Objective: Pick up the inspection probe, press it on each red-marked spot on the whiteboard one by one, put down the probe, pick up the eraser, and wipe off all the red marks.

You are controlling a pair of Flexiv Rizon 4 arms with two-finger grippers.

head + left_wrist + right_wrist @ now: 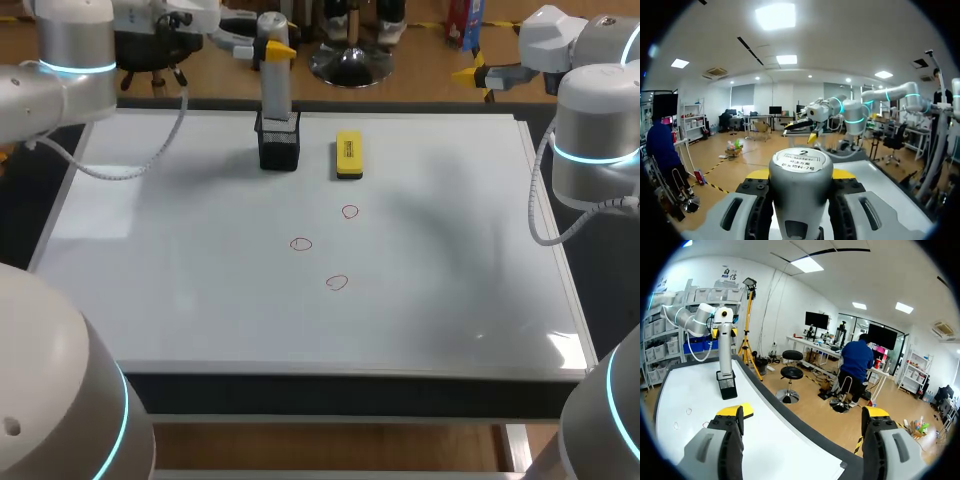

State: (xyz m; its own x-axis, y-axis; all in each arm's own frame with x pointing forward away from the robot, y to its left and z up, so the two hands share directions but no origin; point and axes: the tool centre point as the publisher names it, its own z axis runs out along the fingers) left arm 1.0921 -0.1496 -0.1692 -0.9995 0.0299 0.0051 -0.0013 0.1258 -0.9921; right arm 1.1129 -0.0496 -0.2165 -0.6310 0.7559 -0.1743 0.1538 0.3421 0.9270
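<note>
The inspection probe (276, 95) is held upright just above its black holder (279, 148) at the upper middle of the head view, its top clenched by the left gripper (800, 174), so I judge a straight upward lift is under way; the right gripper (803, 416) is released, well apart.

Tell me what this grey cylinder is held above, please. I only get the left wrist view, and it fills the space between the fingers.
Observer: That is the inspection probe. It is held upright just above a black holder near the far edge of the whiteboard.
Operator: Is anything drawn on the board?
Observer: Yes, three small red circles near its middle, none wiped off.
Operator: And is there something to wipe them with?
Observer: A yellow eraser lies flat on the board, to the holder's right in the head view and not touching it.
</note>
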